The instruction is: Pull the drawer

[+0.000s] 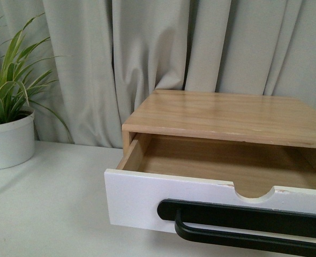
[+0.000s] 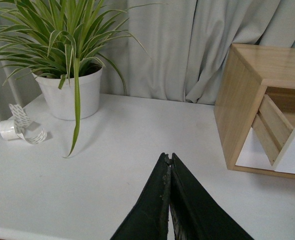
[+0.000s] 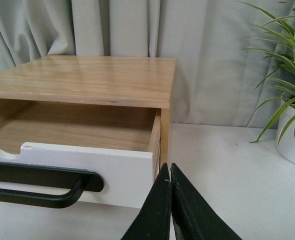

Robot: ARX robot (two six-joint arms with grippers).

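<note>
Drawer [image 1: 147,201]: matt white painted front, chipped at the notch; light wood inside; matt black bar handle [image 1: 243,222]. Cabinet [image 1: 227,115]: smooth, faintly glossy wood. Table [image 2: 112,165]: smooth white. Curtain [image 1: 147,48]: grey cloth.

The front view sits close before the drawer [image 1: 201,206], facing the curtain [image 1: 147,53]. Both wrist views look low across the worktop [image 2: 112,150] (from opposite sides), sharing the drawer.

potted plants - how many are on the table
2. One plant stands at the table's left end, left of the drawer, also in the left wrist view. Another plant stands right of the cabinet in the right wrist view. More may sit out of frame.
</note>
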